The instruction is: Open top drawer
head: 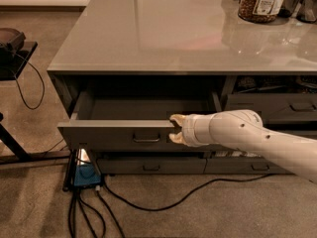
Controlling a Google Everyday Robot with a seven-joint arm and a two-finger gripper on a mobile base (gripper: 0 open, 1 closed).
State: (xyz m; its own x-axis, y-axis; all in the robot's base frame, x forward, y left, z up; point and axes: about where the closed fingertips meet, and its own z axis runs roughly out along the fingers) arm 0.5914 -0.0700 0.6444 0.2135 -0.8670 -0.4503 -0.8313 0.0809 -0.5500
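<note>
Holding: nothing that I can see. The gripper [174,129] rests against the front of the top drawer [114,132], just right of the pull handle [146,138], with its fingers spread apart.
Drawer position: partly pulled out from under the countertop [163,38].
Risk: I judge the fingers could slide off the smooth panel, since they are not hooked on the handle, and the pull would stall.
Facing: front panel toward the camera.
Long axis: left to right, along the counter edge.
</note>
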